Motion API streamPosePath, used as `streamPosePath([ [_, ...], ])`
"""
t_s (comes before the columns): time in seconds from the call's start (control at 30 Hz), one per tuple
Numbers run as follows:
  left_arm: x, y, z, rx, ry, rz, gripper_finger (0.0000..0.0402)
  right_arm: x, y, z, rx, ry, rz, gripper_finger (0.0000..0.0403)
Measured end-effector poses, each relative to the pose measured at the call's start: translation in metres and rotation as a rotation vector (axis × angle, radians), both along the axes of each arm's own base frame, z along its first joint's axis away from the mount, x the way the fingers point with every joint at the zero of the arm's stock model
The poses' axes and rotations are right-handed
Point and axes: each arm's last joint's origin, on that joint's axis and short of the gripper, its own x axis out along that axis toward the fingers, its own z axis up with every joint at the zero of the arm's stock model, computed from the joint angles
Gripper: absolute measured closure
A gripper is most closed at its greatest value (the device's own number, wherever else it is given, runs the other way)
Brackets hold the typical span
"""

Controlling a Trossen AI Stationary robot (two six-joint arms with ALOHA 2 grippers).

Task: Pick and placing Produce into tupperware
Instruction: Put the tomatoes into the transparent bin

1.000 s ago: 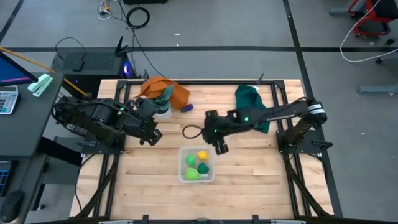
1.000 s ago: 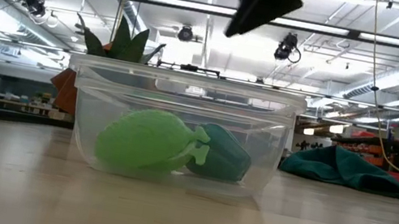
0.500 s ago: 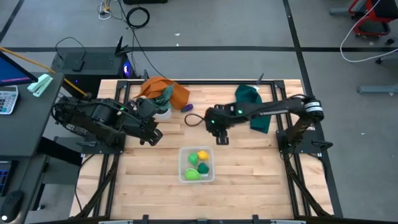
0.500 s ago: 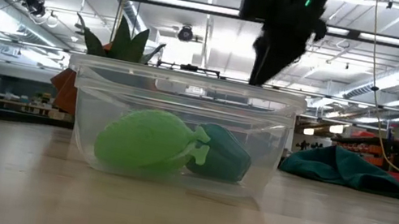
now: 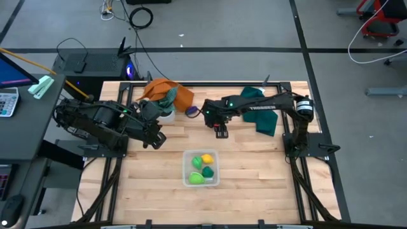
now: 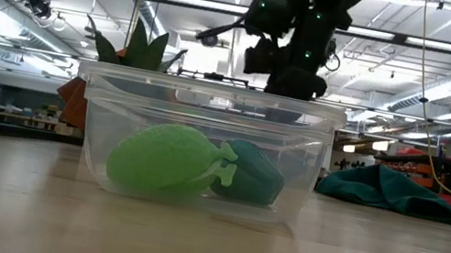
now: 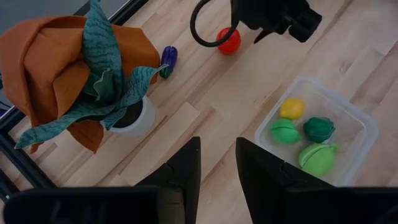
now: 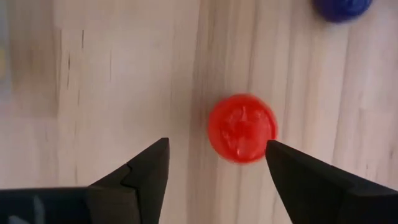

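Note:
The clear tupperware [image 5: 201, 168] stands near the table's middle and holds a yellow piece [image 7: 292, 109] and three green pieces [image 7: 284, 132] of produce. A red piece [image 8: 242, 127] lies on the wood beyond it, and a purple piece [image 5: 191, 110] lies farther back by the plant pot. My right gripper [image 8: 217, 174] hangs open just above the red piece, pointing down. The piece lies a little ahead of the fingertips, close to one finger, and touches neither. My left gripper [image 7: 217, 165] waits mostly closed and raised at the table's left with nothing between its fingers.
A small white pot with a plant, wrapped in an orange cloth [image 5: 166, 95], stands at the far left. A dark green cloth [image 5: 261, 108] lies at the far right under my right arm. Bare wood lies around the tupperware and toward the near edge.
My right gripper has swung from above the tupperware toward the table's far edge and a little to the left. It has come down over the red piece and now points more steeply down. The produce in the tupperware has stayed where it was.

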Motion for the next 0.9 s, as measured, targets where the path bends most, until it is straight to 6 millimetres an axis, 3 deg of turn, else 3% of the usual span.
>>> streamPosePath([
  [0.47, -0.001, 0.000, 0.000, 0.008, -0.004, 0.007, 0.0294, 0.010, -0.017, -0.016, -0.026, -0.027, 0.001, 0.0079],
  [0.9, 0.000, 0.000, 0.001, 0.002, -0.012, 0.012, 0.0294, 0.014, -0.032, -0.042, 0.004, 0.020, -0.037, 0.0070],
])
